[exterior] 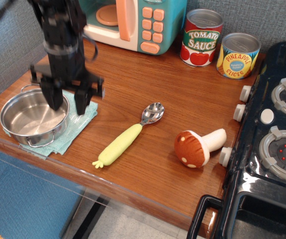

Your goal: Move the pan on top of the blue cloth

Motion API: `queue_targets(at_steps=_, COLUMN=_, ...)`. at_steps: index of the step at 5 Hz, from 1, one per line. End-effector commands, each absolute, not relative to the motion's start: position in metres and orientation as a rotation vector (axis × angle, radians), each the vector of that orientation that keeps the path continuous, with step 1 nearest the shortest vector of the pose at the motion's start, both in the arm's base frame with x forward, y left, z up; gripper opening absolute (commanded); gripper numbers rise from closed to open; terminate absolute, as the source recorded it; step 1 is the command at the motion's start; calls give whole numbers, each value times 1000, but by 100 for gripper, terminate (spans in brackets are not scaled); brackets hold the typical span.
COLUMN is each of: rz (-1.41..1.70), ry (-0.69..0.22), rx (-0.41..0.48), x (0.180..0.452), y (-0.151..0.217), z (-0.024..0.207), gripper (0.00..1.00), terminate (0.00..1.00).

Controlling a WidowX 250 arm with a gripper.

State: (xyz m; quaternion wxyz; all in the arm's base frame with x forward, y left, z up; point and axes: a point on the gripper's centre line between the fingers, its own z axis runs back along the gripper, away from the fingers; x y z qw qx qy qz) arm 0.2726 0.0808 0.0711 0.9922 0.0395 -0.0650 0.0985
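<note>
The pan (32, 117), a small shiny steel pot with thin wire loop handles, rests on the pale aqua-blue cloth (75, 124) at the table's front left corner. It covers most of the cloth, which shows to its right and front. My gripper (68, 102) is black and hangs just above the pan's right rim. Its two fingers stand apart, one over the pan's inside and one over the cloth, with nothing between them.
A yellow-handled spoon (128, 136) and a toy mushroom (198, 146) lie mid-table. Tomato sauce (201, 37) and pineapple (238, 55) cans stand at the back by a toy microwave (133, 22). A black toy stove (274, 134) fills the right. The table edge runs close to the pan.
</note>
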Motion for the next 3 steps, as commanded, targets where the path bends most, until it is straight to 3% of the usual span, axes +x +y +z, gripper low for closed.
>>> queue_targets(at_steps=1, rz=83, ry=-195, rx=91, x=257, y=85, z=111, gripper=100, terminate=0)
queue_targets(at_steps=2, rz=83, ry=-195, rx=91, x=257, y=85, z=111, gripper=100, terminate=0)
queue_targets(at_steps=3, rz=83, ry=-195, rx=91, x=257, y=85, z=111, gripper=100, terminate=100)
